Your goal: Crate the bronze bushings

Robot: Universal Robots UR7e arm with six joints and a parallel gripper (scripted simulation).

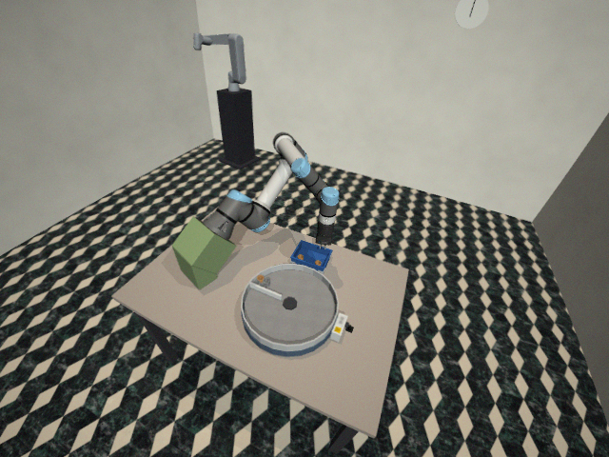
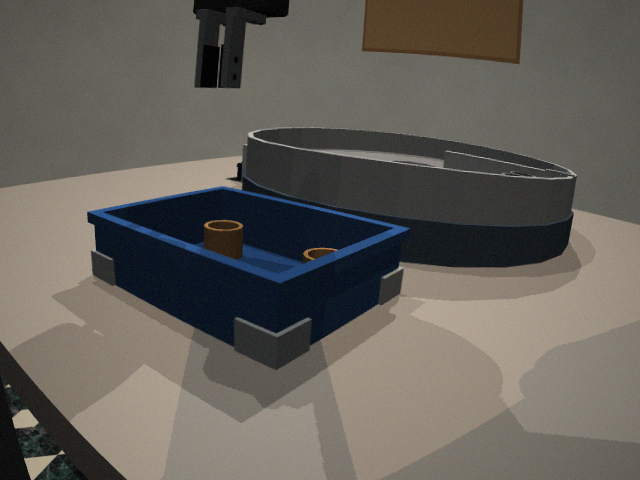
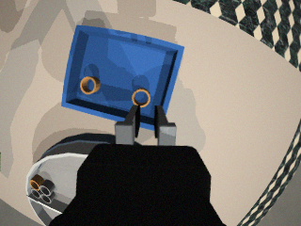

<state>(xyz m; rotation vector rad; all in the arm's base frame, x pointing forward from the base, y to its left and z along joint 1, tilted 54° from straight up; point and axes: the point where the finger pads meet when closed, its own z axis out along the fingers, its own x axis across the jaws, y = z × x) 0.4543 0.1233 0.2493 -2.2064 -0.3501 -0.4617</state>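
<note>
My gripper point(image 1: 323, 245) point(image 2: 218, 84) point(image 3: 147, 115) is part-way open, with nothing between its fingers, and hangs above the blue crate point(image 2: 170, 242) point(image 3: 70, 68). One bronze bushing point(image 1: 318, 262) point(image 2: 223, 242) point(image 3: 134, 98) stands in the crate, near the fingertips in the wrist view. Another bronze bushing point(image 1: 300, 256) point(image 2: 310, 255) point(image 3: 84, 86) is in the crate's other half. A third bronze bushing point(image 1: 260, 278) point(image 3: 36, 183) lies on the turning table point(image 1: 304, 325) point(image 2: 361, 180), touching or close to several steel bushings point(image 1: 266, 282) point(image 3: 46, 190) beside the white bar.
The turning table's raised wall stands close beside the crate. A white bar point(image 1: 265, 290) crosses from its wall toward the hub. A white control box point(image 1: 339, 327) sits at its side. A large green block point(image 1: 201, 250) stands by the arm's base. Grey corner brackets point(image 2: 255, 335) surround the crate.
</note>
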